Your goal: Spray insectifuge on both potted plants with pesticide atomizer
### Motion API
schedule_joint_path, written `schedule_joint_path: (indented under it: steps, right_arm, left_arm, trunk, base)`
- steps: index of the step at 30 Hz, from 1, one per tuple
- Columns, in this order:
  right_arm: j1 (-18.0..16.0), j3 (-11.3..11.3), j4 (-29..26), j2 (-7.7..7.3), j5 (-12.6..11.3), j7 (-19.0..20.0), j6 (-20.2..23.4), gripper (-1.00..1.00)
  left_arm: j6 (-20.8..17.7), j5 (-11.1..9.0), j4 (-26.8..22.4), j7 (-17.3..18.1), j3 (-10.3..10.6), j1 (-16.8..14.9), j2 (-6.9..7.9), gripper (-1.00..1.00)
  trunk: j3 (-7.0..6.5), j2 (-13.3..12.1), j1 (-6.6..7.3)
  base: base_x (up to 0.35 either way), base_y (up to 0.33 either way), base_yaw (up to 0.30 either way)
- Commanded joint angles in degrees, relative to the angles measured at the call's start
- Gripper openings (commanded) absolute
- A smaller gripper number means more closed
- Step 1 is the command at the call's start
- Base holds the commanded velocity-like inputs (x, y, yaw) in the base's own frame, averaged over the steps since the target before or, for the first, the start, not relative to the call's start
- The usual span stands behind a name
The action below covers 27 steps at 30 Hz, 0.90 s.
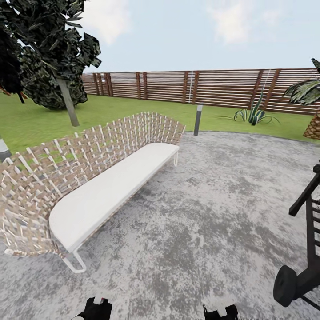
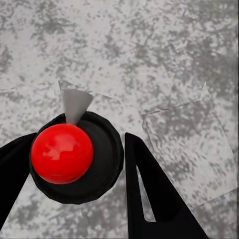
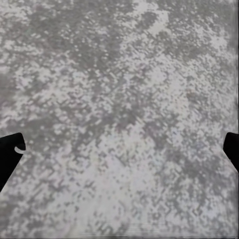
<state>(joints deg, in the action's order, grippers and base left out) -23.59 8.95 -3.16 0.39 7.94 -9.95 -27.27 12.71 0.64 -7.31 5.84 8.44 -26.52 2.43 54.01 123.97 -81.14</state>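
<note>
Nearest, the left hand (image 2: 99, 199) hangs above the mottled grey paved patio (image 1: 213, 213), black fingers (image 2: 149, 194) parted around a black round thing with a red ball (image 2: 62, 153). The right hand (image 3: 119, 149) is spread wide, empty. Beyond stands a long woven-backed white-cushioned sofa (image 1: 106, 191), then green lawn (image 1: 111, 109), a spiky striped plant (image 1: 254, 114) and the brown slatted wooden fence (image 1: 213, 86).
</note>
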Motion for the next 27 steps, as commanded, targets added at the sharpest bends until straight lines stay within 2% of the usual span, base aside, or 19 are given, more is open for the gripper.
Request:
schedule_joint_path:
  steps: [1, 6, 15, 27]
  right_arm:
    - [-0.05, 0.19, 0.08, 0.03, 0.59, -0.6, -0.04, 1.0]
    - [-0.05, 0.19, 0.08, 0.04, 0.59, -0.57, -0.02, 1.0]
    - [-0.05, 0.19, 0.08, 0.06, 0.59, -0.59, 0.0, 1.0]
    - [-0.05, 0.28, 0.08, 0.29, 0.67, -0.51, 0.02, 1.0]
  left_arm:
    - [0.21, 0.07, 0.02, 0.04, 0.25, -0.02, 0.03, -1.0]
    - [0.21, 0.07, 0.02, 0.04, 0.25, -0.02, 0.03, -1.0]
    - [0.21, 0.07, 0.02, 0.04, 0.25, -0.02, 0.03, -1.0]
    - [0.21, 0.17, 0.02, 0.01, 0.26, -0.02, 0.03, -1.0]
  trunk:
    - [-0.02, 0.02, 0.01]
    - [-0.23, 0.02, 0.01]
    - [-0.26, 0.02, 0.01]
    - [-0.27, 0.02, 0.01]
  base:
    - [0.0, 0.0, -0.254]
    - [0.0, 0.079, -0.268]
    - [0.052, 0.278, -0.292]
    - [0.036, 0.038, -0.022]
